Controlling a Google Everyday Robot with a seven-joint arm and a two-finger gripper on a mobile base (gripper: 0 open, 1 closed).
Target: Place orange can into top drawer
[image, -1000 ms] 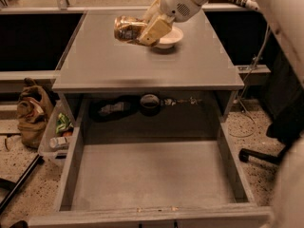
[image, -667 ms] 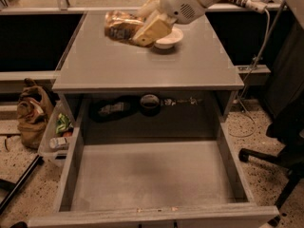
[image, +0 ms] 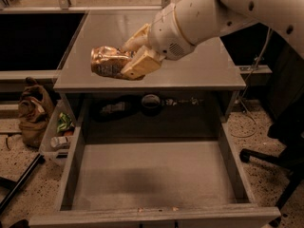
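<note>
Label: the orange can point(image: 107, 61) carries a pale patch on its side; no lettering on it can be read. No other writing seen.

Count: one can, one gripper, one open drawer, one brown bag point(image: 33, 113) on the floor by the left side.

Gripper point(image: 125, 60): above the cabinet top point(image: 204, 70), near its front edge and left of centre. Jaws clamped on the can, one tan finger point(image: 138, 66) on the near side, the other on the far side. Can lies on its side, sticking out to the left of the fingers.

Top drawer point(image: 152, 175): pulled fully out below the front edge, grey bottom bare in front, dark objects at the back.

Change from 0.7 s ago: gripper and can have moved from the rear middle of the top towards the front-left edge. The white bowl seen then is now covered by the arm. Drawer unchanged.
</note>
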